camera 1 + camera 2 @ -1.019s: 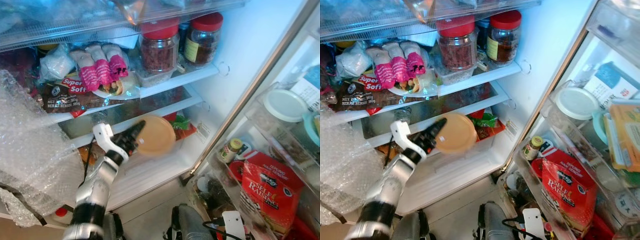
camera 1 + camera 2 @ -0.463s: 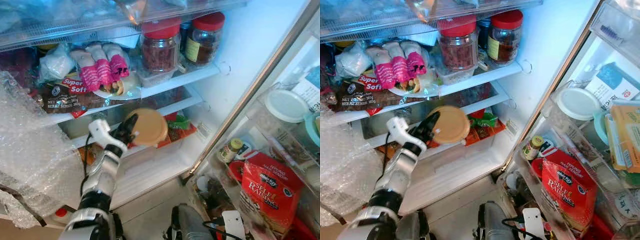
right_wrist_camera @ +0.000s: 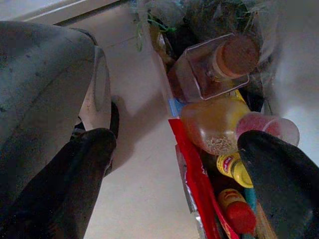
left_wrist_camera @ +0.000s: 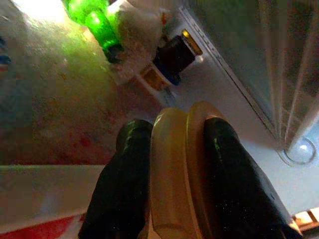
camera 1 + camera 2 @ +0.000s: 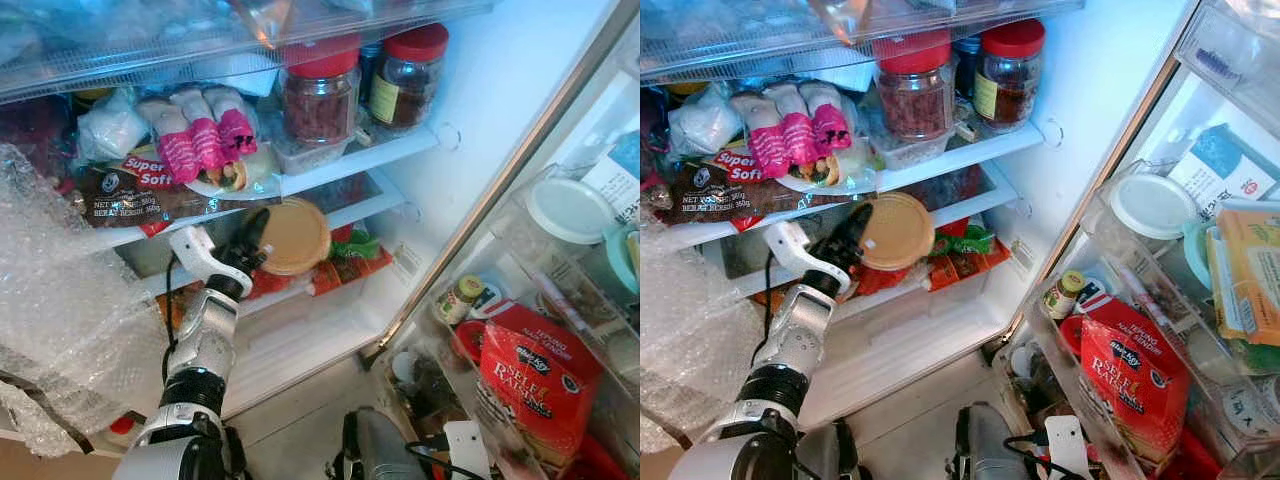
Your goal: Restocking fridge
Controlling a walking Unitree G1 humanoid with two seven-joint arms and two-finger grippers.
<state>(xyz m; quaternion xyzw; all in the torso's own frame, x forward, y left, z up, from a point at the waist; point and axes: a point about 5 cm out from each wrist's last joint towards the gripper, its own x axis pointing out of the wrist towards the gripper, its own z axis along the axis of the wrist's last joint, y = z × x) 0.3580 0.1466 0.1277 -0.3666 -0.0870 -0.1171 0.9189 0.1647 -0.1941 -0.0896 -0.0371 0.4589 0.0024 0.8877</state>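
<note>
The left gripper is clenched on a round, shallow tub with a tan lid; its two black fingers press the tub from both sides. The tub is held tilted, lid up, inside the open fridge, just under the glass shelf with two red-capped jars, above red and green packets. The right gripper hangs low with its fingers spread apart, grasping nothing, over bottles in the door bin. A red box stands in the door.
</note>
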